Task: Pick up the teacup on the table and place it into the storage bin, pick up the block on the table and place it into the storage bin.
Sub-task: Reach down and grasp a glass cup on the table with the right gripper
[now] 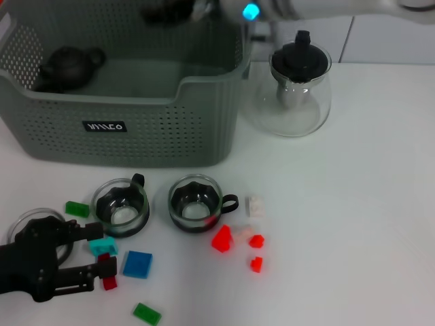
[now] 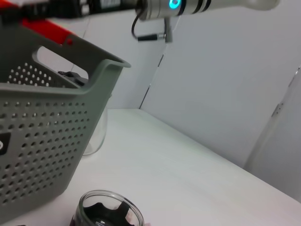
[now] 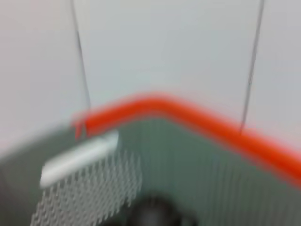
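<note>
1. Head view: the storage bin stood at the far left of the white surface, its black label facing the camera. A dark teapot lay inside it at the left end.
2. A clear glass teapot with a black lid stood just beside the bin's right end.
3. Two glass teacups with dark inserts stood in front of the bin, side by side and apart: the left teacup and the right teacup. Both remained on the surface.
4. Small blocks lay scattered nearer the camera: a blue block, a green block left of the cups, another green block at the near edge, a white block, and a cluster of red blocks below the right teacup.
5. The left gripper was above the near left of the surface. Its fingers were spread, with a teal block and a dark red block lying on the surface below them.
6. The right arm reached across the top of the frame, its gripper above the bin's far side. Whether its fingers were spread or closed could not be told.
7. Left wrist view: the bin wall and one teacup appeared close by.
8. Right wrist view: the bin's orange rim and perforated inner wall appeared, blurred.
</note>
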Action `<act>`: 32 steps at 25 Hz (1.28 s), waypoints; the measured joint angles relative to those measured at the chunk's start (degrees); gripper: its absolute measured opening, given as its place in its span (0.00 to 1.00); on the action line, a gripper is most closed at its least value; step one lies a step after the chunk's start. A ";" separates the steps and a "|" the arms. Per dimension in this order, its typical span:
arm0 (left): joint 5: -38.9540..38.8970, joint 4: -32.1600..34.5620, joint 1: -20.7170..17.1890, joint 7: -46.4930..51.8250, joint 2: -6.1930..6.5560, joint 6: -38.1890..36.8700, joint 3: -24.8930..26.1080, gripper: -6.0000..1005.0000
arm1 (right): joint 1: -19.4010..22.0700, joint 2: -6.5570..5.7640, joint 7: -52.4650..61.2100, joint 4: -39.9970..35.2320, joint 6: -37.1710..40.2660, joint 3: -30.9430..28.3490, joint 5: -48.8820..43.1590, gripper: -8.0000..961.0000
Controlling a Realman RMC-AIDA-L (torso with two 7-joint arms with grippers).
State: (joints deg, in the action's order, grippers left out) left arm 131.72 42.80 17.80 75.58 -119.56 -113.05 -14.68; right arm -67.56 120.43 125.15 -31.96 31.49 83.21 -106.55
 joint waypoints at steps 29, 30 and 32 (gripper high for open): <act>0.20 0.00 0.28 0.62 0.23 0.92 0.10 0.80 | 27.05 -0.14 -12.58 -45.70 65.65 -2.40 -20.48 0.58; 0.20 0.00 0.21 0.62 0.20 0.92 0.09 0.80 | 25.86 -0.12 -12.16 -43.79 64.42 -1.13 -21.20 0.58; 0.21 0.00 0.17 0.62 0.18 0.91 0.11 0.80 | 23.62 -0.04 -11.72 -39.60 61.25 1.66 -22.25 0.59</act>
State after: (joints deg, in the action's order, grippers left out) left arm 131.93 42.80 17.98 76.20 -119.38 -112.14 -14.57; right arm -43.94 120.38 113.42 -71.56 92.73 84.87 -128.80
